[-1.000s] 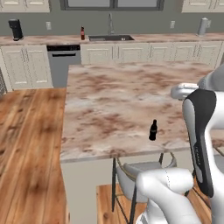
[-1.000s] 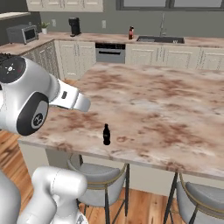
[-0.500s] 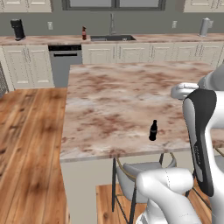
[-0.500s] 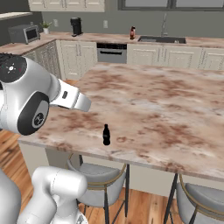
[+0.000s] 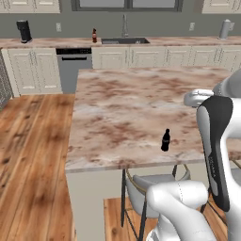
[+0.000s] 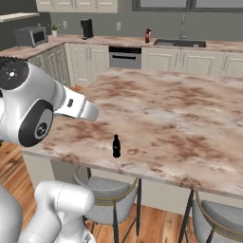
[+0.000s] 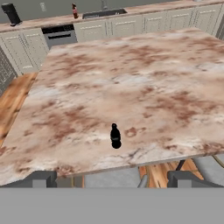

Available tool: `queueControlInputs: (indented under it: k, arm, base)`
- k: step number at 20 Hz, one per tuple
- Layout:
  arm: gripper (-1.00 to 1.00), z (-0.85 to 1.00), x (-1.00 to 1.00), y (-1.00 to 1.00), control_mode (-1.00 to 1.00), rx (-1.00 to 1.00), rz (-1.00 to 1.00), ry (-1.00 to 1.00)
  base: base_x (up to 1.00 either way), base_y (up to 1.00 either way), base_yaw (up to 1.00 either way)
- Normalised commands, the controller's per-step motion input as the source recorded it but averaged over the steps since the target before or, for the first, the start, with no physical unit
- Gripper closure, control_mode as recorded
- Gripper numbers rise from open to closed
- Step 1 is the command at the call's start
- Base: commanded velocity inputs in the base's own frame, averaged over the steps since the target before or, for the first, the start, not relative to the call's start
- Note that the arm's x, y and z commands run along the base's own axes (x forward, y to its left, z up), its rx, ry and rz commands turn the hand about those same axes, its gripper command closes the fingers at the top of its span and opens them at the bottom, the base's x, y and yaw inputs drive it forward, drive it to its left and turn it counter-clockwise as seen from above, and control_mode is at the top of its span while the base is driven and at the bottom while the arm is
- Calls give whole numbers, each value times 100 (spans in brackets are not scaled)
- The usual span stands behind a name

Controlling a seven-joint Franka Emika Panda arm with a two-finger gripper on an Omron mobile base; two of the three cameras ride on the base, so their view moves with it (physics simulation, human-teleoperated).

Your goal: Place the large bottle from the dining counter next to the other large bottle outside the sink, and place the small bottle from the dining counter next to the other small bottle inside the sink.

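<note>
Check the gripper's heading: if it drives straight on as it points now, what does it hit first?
Probably the small black bottle standing upright on the dining counter, roughly centred ahead of the open gripper. Depth is unclear; it may meet the countertop instead.

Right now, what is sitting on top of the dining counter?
One small black bottle stands upright near the front edge of the dining counter. The rest of the marble top in the hand view is bare. In the base views, the arm covers part of the counter.

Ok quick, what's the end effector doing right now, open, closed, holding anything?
End effector: open and empty, above the dining counter's near edge, short of the small black bottle.
</note>
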Motion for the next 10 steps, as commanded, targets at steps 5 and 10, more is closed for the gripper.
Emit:
queueControlInputs:
  k: [5,10]
  arm:
    - [-100,0,0,0,100,0,0,0]
    - [-100,0,0,0,100,0,0,0]
  base:
    - [27,-50,7]
    - [16,-45,5]
